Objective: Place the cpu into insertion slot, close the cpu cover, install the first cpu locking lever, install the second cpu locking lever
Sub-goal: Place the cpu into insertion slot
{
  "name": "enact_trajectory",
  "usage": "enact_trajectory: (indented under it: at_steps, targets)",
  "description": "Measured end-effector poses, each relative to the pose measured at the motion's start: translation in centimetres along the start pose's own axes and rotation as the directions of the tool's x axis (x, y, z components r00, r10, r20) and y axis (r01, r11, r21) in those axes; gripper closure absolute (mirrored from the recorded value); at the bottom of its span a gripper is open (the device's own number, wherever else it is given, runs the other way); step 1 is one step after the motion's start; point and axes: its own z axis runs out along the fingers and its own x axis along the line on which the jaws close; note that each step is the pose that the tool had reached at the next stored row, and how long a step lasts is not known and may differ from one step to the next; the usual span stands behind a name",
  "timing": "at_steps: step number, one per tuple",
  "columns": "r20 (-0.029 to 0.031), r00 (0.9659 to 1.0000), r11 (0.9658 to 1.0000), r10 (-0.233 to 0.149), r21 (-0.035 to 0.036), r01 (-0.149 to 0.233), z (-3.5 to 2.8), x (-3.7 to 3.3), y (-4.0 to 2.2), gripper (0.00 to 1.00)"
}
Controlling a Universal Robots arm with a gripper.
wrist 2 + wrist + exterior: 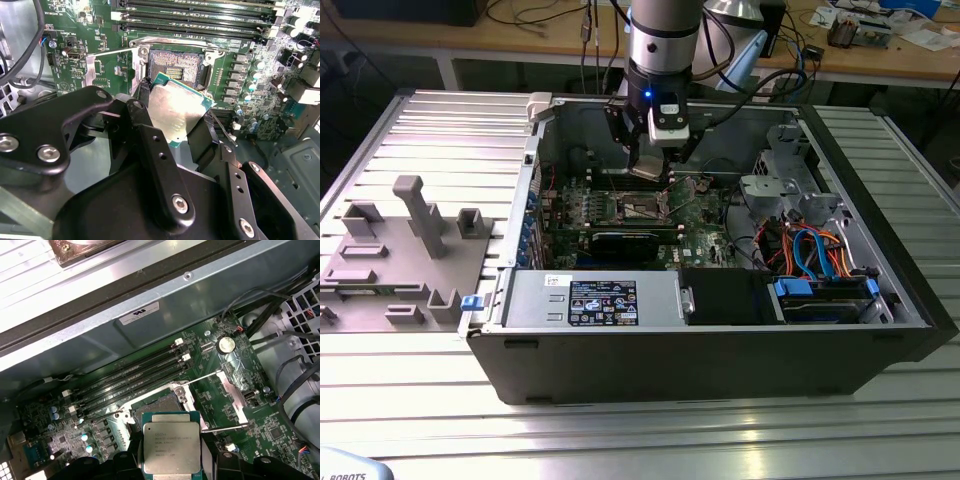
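My gripper hangs inside the open computer case, shut on the cpu. In both wrist views the cpu is a silver-topped square with a green edge, pinched between two black fingers. It sits tilted, a little above and beside the insertion slot, not touching it. The slot's dark centre lies bare. The cpu cover stands swung open to one side of the slot. A thin metal locking lever sticks out, raised, by the slot.
Long black memory slots run beside the socket. Capacitors and cables crowd the board's other side. The case wall rises close behind. A power supply and drive bay fill the case front. A grey fixture stands at the exterior view's left.
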Motion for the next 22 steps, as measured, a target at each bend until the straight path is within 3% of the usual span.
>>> enact_trajectory:
  at_steps: [16,22]
  targets:
    - [0.0009,1.0,1.0,0.009,-0.0003,-0.009,0.04,0.0,0.0,0.45]
    - [0.0031,1.0,0.9999,0.009,0.0042,-0.009,0.05,0.01,-0.01,0.45]
